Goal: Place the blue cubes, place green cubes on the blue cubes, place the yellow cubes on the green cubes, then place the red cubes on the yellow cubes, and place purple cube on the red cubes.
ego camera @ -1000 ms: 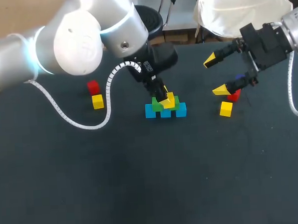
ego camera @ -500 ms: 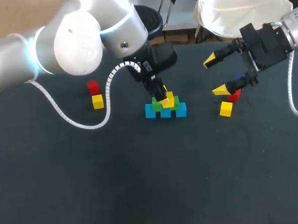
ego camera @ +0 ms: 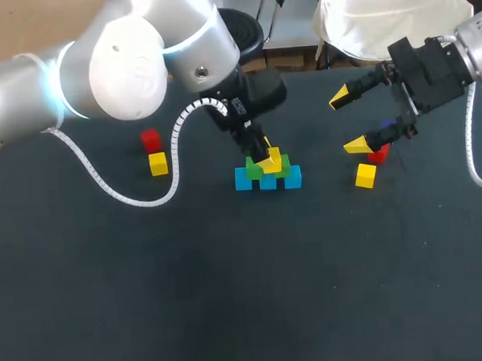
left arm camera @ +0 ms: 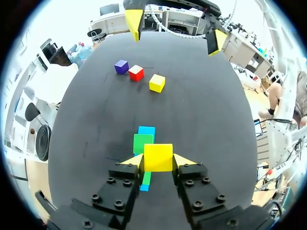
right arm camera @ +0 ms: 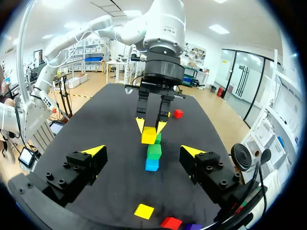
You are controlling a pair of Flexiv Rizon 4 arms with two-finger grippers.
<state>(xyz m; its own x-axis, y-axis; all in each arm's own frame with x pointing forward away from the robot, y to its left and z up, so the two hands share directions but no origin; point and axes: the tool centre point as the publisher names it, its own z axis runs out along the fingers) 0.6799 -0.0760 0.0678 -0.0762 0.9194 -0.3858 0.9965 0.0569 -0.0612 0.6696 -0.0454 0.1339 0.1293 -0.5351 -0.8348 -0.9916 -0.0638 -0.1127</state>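
Three blue cubes (ego camera: pixel 268 181) lie in a row mid-table, with two green cubes (ego camera: pixel 255 167) on top of them. My left gripper (ego camera: pixel 266 156) is shut on a yellow cube (ego camera: pixel 274 162) right over the green pair; whether it rests on them I cannot tell. In the left wrist view the yellow cube (left arm camera: pixel 158 157) sits between the fingertips, above a green cube (left arm camera: pixel 143 143) and a blue cube (left arm camera: pixel 147 131). My right gripper (ego camera: pixel 349 123) hangs open and empty at the right, over a red cube (ego camera: pixel 377 155), a half-hidden purple cube (ego camera: pixel 388 125) and a yellow cube (ego camera: pixel 366 175).
A second red cube (ego camera: pixel 150 140) and another yellow cube (ego camera: pixel 158 163) lie together at the left. My left arm's white cable (ego camera: pixel 112 191) loops over the table beside them. The near half of the dark table (ego camera: pixel 247 293) is bare.
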